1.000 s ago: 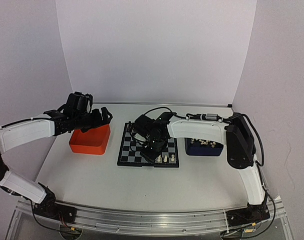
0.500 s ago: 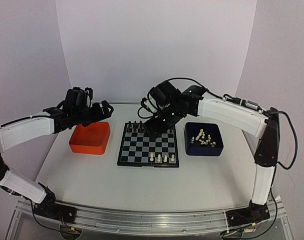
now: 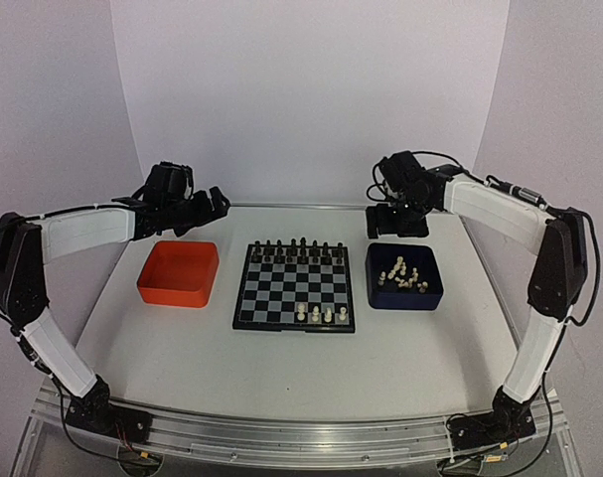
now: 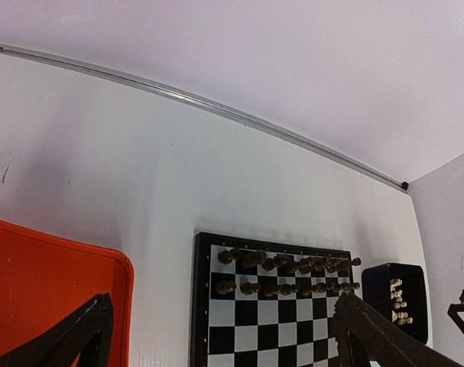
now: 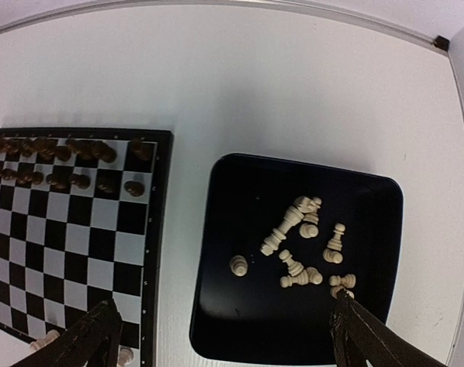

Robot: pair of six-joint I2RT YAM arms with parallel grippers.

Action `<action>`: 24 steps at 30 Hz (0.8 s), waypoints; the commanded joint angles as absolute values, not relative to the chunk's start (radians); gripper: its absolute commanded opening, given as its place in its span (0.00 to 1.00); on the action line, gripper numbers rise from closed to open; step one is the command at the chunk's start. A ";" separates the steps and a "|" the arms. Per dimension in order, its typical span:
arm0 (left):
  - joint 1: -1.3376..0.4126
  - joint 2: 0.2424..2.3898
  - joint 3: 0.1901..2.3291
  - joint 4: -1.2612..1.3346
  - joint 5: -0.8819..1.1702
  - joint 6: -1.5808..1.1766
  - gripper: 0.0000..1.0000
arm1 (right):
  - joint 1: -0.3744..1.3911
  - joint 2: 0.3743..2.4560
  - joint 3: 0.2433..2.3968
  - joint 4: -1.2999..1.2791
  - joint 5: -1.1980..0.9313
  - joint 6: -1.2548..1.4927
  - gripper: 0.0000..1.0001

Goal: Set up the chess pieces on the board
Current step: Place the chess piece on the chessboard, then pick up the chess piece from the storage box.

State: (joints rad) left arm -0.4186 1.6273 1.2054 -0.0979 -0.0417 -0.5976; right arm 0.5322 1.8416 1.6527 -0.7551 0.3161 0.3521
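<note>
My right gripper (image 3: 397, 223) hangs open and empty above the blue tray (image 5: 232, 313), where most white chess pieces (image 5: 285, 227) lie tumbled. A few stand on the board (image 3: 281, 293), along its near row. My left gripper (image 3: 198, 213), open too, hovers beyond the orange tray (image 3: 172, 294).

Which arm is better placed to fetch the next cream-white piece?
Right. The right pincer, open, hangs beside the dark blue tray of cream-white pieces; the left pincer is by the orange tray, across the board.

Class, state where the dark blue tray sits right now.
In the top view, the blue tray sits on the table's right side, just right of the board, holding loose white pieces.
</note>
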 commanded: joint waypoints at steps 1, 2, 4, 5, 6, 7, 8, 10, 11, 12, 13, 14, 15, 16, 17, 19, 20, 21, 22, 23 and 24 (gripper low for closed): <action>-0.370 1.674 1.355 -0.102 0.023 -0.574 1.00 | 0.464 1.770 1.613 -0.746 0.309 0.527 0.91; -0.367 1.684 1.376 -0.114 0.024 -0.572 1.00 | 0.452 1.765 1.602 -0.746 0.303 0.552 0.91; -0.362 1.702 1.415 -0.139 0.017 -0.566 1.00 | 0.431 1.757 1.575 -0.746 0.289 0.609 0.90; -0.361 1.706 1.426 -0.142 0.016 -0.563 1.00 | 0.423 1.754 1.562 -0.746 0.283 0.631 0.90; -0.360 1.708 1.434 -0.144 0.014 -0.559 1.00 | 0.416 1.752 1.552 -0.746 0.280 0.648 0.89; -0.358 1.710 1.438 -0.139 0.013 -0.554 1.00 | 0.411 1.754 1.543 -0.746 0.286 0.659 0.89; -0.358 1.711 1.440 -0.131 0.011 -0.549 1.00 | 0.407 1.757 1.535 -0.746 0.292 0.667 0.89; -0.356 1.713 1.438 -0.107 0.010 -0.540 1.00 | 0.402 1.774 1.530 -0.746 0.297 0.675 0.88; -0.355 1.717 1.438 -0.092 0.010 -0.536 1.00 | 0.398 1.787 1.535 -0.746 0.295 0.682 0.88; -0.354 1.721 1.439 -0.079 0.009 -0.533 1.00 | 0.393 1.799 1.540 -0.747 0.289 0.691 0.87; -0.353 1.726 1.440 -0.066 0.009 -0.529 1.00 | 0.389 1.812 1.546 -0.747 0.283 0.700 0.87; -0.352 1.733 1.443 -0.053 0.010 -0.525 1.00 | 0.385 1.826 1.551 -0.747 0.277 0.710 0.86; -0.351 1.740 1.448 -0.044 0.010 -0.522 1.00 | 0.384 1.840 1.555 -0.747 0.272 0.722 0.86; -0.349 1.746 1.454 -0.038 0.009 -0.519 1.00 | 0.383 1.853 1.561 -0.747 0.267 0.735 0.85; -0.347 1.752 1.455 -0.028 0.009 -0.518 1.00 | 0.384 1.869 1.565 -0.747 0.262 0.740 0.85; -0.343 1.764 1.454 -0.007 0.009 -0.517 1.00 | 0.383 1.897 1.577 -0.748 0.245 0.757 0.84; -0.339 1.770 1.455 -0.005 0.011 -0.521 1.00 | 0.382 1.916 1.584 -0.749 0.234 0.761 0.84; -0.335 1.777 1.458 0.008 0.014 -0.527 1.00 | 0.382 1.930 1.594 -0.749 0.229 0.762 0.83; -0.331 1.784 1.461 0.022 0.017 -0.532 1.00 | 0.381 1.944 1.605 -0.750 0.225 0.762 0.83; -0.326 1.791 1.464 0.030 0.030 -0.536 1.00 | 0.381 1.957 1.613 -0.750 0.220 0.766 0.82; -0.323 1.797 1.465 0.033 0.039 -0.535 1.00 | 0.381 1.967 1.618 -0.750 0.218 0.770 0.82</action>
